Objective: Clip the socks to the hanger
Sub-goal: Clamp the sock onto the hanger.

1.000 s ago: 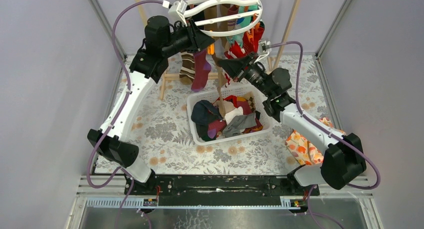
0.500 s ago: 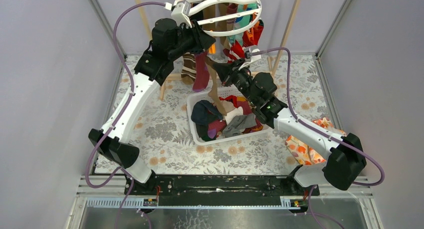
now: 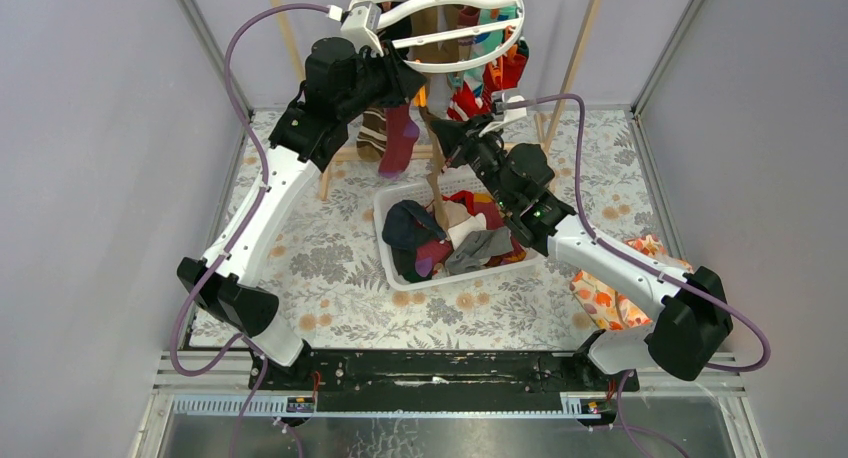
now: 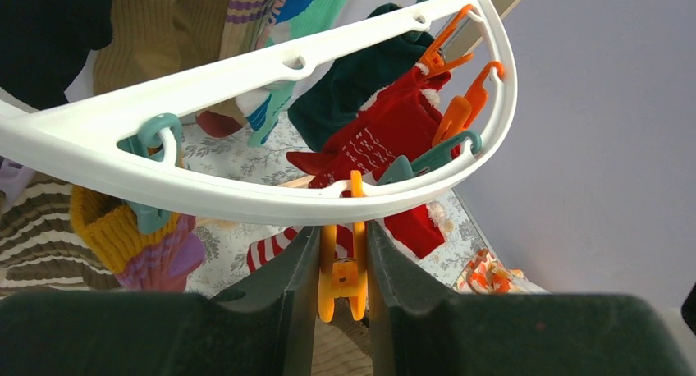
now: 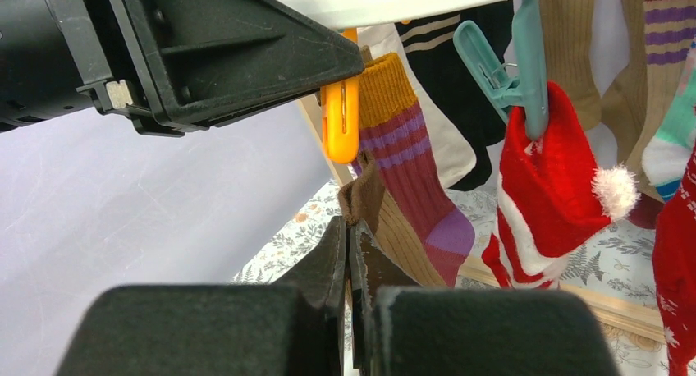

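The white ring hanger point(image 3: 440, 23) hangs at the back with several socks clipped on. My left gripper point(image 3: 408, 83) is shut on an orange clip point(image 4: 341, 265) under the ring's rim point(image 4: 246, 199), squeezing its handles. My right gripper point(image 3: 440, 133) is shut on a brown-and-tan sock point(image 5: 365, 199). It holds the sock's cuff just below the same orange clip point(image 5: 341, 121); I cannot tell whether they touch. The sock's tail point(image 3: 432, 178) hangs toward the basket. A magenta sock with a purple toe point(image 5: 414, 195) hangs right behind.
A white slotted basket point(image 3: 452, 275) with several loose socks sits mid-table. The light wooden rack frame point(image 3: 340, 153) stands behind it. A red-and-white sock point(image 5: 550, 195) hangs from a teal clip point(image 5: 517, 56). An orange patterned bag point(image 3: 610, 293) lies at the right.
My right gripper has barely moved with the brown-and-tan sock, just under the orange clip. My left gripper has stayed nearly in place at the ring.
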Robot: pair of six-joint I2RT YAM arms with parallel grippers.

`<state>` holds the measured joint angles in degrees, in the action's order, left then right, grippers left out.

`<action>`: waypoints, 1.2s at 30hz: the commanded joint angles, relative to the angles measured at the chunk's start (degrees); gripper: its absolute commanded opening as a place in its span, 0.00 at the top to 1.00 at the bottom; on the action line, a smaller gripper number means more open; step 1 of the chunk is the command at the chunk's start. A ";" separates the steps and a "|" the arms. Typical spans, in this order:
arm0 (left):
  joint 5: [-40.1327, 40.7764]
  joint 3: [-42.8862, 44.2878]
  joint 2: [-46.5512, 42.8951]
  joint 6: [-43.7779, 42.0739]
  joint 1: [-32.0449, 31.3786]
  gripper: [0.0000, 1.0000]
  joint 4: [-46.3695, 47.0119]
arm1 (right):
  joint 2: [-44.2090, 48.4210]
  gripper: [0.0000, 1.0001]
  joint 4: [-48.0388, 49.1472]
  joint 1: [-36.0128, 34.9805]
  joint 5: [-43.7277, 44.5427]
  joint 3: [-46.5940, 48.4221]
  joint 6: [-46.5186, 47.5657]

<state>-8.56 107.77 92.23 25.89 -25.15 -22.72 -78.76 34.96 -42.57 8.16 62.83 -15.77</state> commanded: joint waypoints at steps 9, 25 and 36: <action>1.16 1.22 -0.56 -1.10 -0.74 1.00 -0.27 | 1.03 1.00 2.24 -0.85 0.41 4.53 0.83; 3.35 1.83 -0.59 -2.57 -1.97 1.00 0.04 | 0.46 1.00 0.98 -1.07 -0.11 5.86 1.28; 6.70 1.47 -1.08 -3.75 -3.04 1.00 -0.03 | 3.20 1.00 0.92 -1.10 3.94 -0.63 2.58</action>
<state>-4.56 107.98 92.23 23.79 -27.20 -22.74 -77.95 33.76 -43.00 9.47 62.43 -14.66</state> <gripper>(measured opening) 0.294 0.020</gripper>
